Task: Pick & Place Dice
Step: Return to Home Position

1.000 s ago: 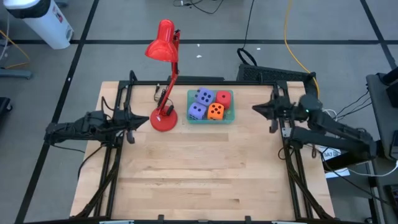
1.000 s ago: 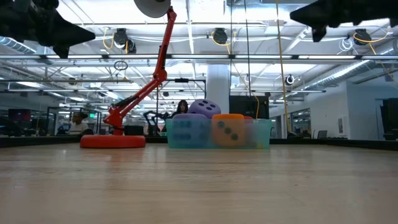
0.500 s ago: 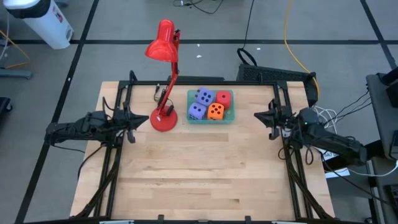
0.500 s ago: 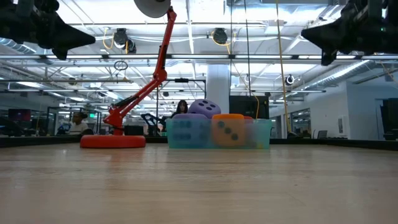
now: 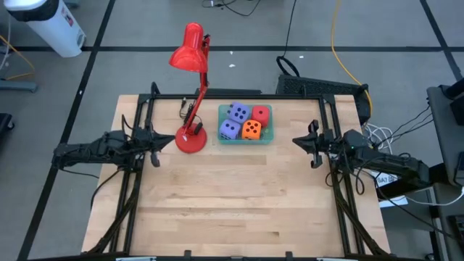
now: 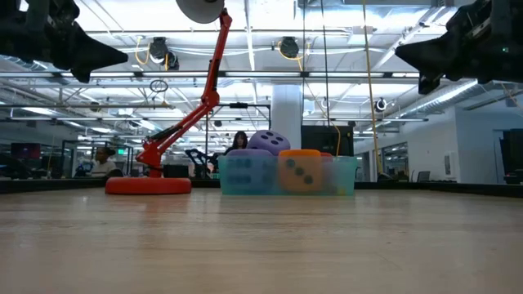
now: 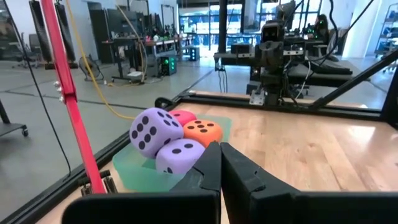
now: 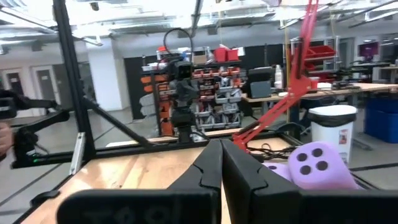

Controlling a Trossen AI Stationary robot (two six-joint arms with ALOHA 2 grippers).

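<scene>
Right gripper (image 5: pixel 296 140) clenched on nothing, fingers (image 8: pixel 208 163) pressed flat together, held in the air over the table's right edge with tips pointing toward the centre. Left gripper (image 5: pixel 171 142) likewise clenched and empty, fingers (image 7: pixel 208 169) meeting without a gap, held over the left side just beside the lamp's base, facing its counterpart across the board.

All four dice inside the green bin (image 5: pixel 246 142), packed two by two and touching. First purple die (image 5: pixel 238 112) in the back corner on the lamp side, red die (image 5: pixel 262 114) beside it. Second purple die (image 5: pixel 229 130) in front on the lamp side, orange die (image 5: pixel 251 130) next to that. First purple die (image 6: pixel 268 140) tilted and riding higher than the others, clear of the bin's rim in the low view; orange die (image 6: pixel 300 171) visible through the translucent wall.

Green bin at the middle of the table's far edge, well apart from both grippers. Red desk lamp (image 5: pixel 191 138) just beside the bin, base on the wood, stem leaning back and shade hanging beyond the far edge. Light wooden table (image 5: pixel 239 203) bordered by black frame rails (image 5: pixel 138 116). Beyond it, an open workshop hall with a seated person (image 6: pixel 239 140) far behind the bin.
</scene>
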